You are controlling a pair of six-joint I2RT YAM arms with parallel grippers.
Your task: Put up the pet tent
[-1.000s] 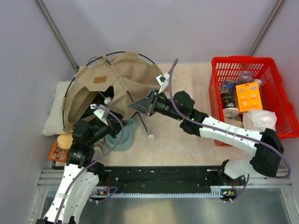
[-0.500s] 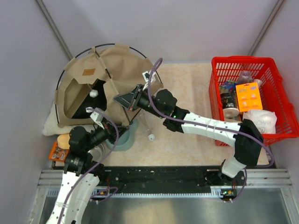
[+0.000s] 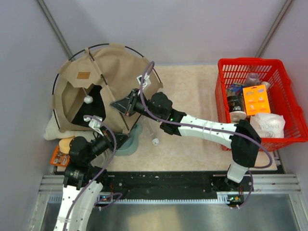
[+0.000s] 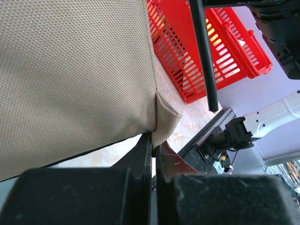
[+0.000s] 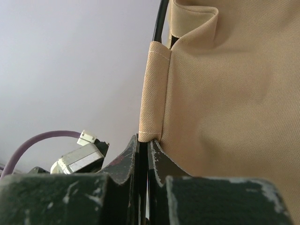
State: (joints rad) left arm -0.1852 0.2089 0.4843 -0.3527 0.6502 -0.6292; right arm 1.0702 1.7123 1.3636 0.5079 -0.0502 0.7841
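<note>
The pet tent (image 3: 113, 65) is tan fabric on thin black poles and stands at the back left. Its dark doorway faces front left, with a white ball (image 3: 88, 99) hanging in it and a brown label (image 3: 83, 75) above. My right gripper (image 3: 114, 103) reaches across from the right and is shut on a pole of the tent. In the right wrist view the right gripper (image 5: 144, 139) pinches a pole (image 5: 161, 18) at the end of its fabric sleeve. My left gripper (image 3: 120, 137) is shut on the tent's lower corner. The left wrist view shows that gripper (image 4: 153, 140) pinching the tent cloth (image 4: 75, 70).
A red basket (image 3: 250, 61) with bottles and packets stands at the right. A cream pillow (image 3: 53, 126) lies under the tent's left side. A teal dish (image 3: 129, 144) and a clear bottle (image 3: 152, 132) lie in front of the tent. Small orange items (image 3: 60, 154) sit at the front left.
The tent has swung left and back, and its doorway now opens more to the front left. The right gripper moved left with it and the left one slightly to the front, both still shut, and the right arm stretched further across.
</note>
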